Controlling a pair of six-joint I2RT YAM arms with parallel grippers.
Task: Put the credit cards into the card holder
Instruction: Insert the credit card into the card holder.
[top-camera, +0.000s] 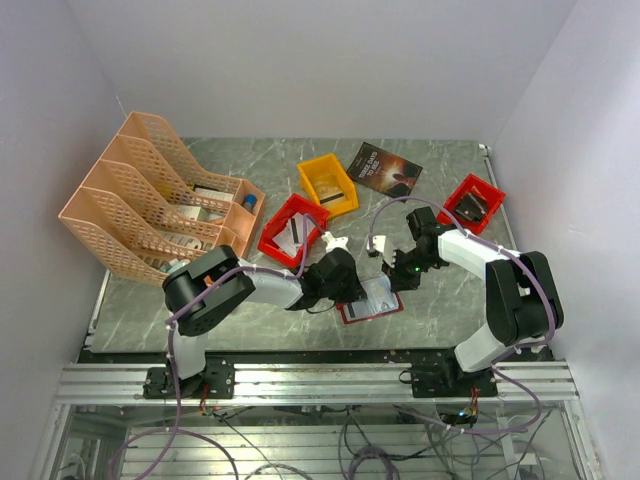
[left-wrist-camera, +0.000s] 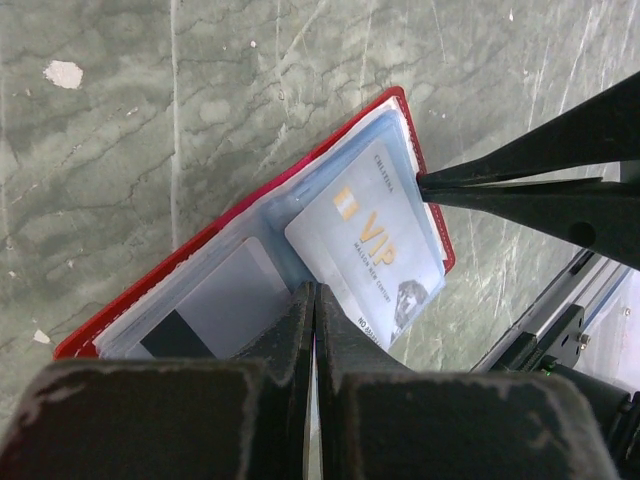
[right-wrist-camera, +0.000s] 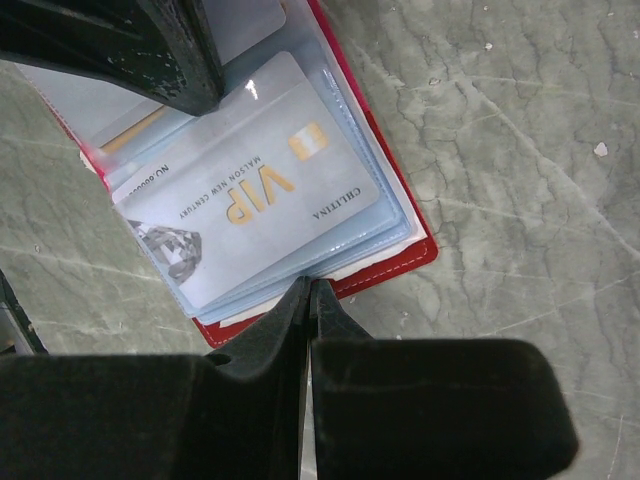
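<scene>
Top view: the holder lies open on the table between both arms. The left gripper and right gripper meet over it.

Left wrist: the left gripper has its jaws together, tips on the holder. A pale card lies slanted across the clear pockets. The right gripper, jaws together, touches the holder's far edge.

Right wrist: the right gripper has its jaws together at the holder's red edge, just beside the card. Whether the card sits inside a sleeve I cannot tell. The left gripper presses on the holder's middle.
</scene>
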